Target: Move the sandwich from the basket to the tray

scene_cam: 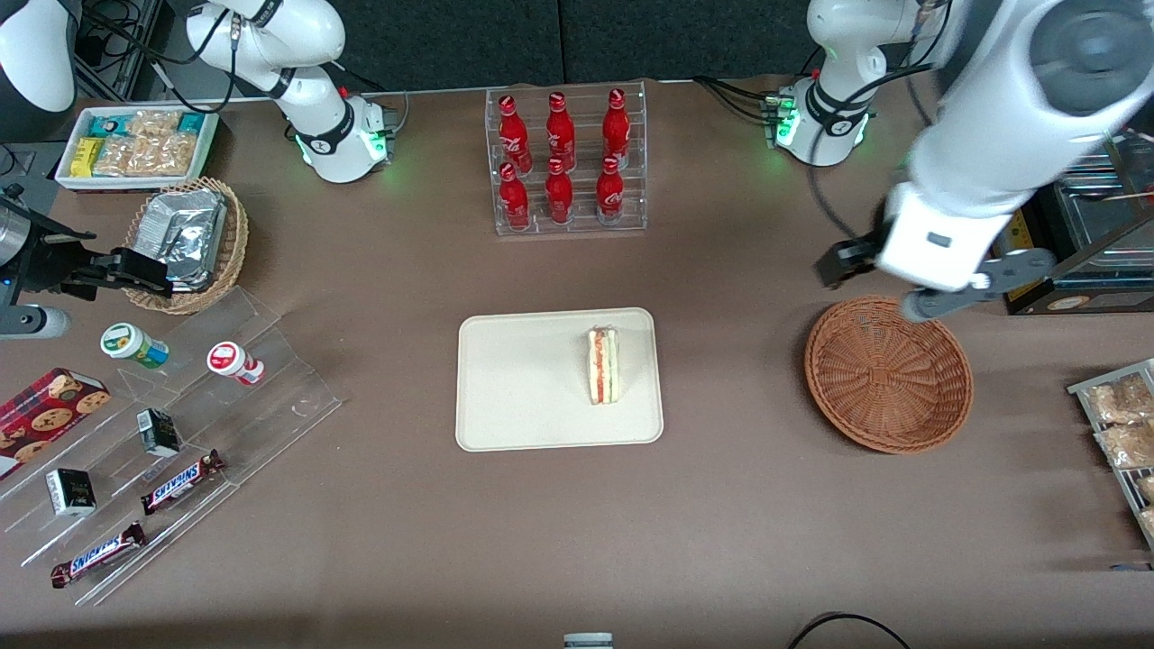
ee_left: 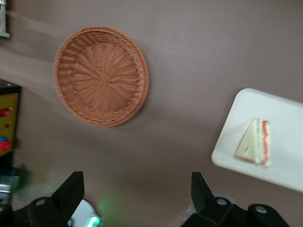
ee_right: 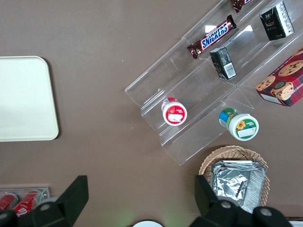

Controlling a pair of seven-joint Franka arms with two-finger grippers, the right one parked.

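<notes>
The sandwich [scene_cam: 603, 365] [ee_left: 255, 142], a pale wedge with red and green filling on its edge, stands on the cream-white tray [scene_cam: 523, 397] [ee_left: 284, 113] in the middle of the table. It sits on the part of the tray nearest the basket. The reddish-brown wicker basket [scene_cam: 888, 374] [ee_left: 102, 75] lies toward the working arm's end of the table with nothing in it. My gripper [scene_cam: 911, 288] [ee_left: 136, 191] hangs high above the basket's rim farthest from the front camera. It is open, its fingers [ee_left: 71, 189] spread wide with only bare table between them.
A clear rack of red bottles [scene_cam: 566, 162] stands farther from the front camera than the tray. Toward the parked arm's end are a tan basket of foil packs [scene_cam: 185, 239], a white bin of snacks [scene_cam: 135, 144] and a clear stepped display [scene_cam: 180, 451]. A snack rack [scene_cam: 1122, 433] flanks the basket.
</notes>
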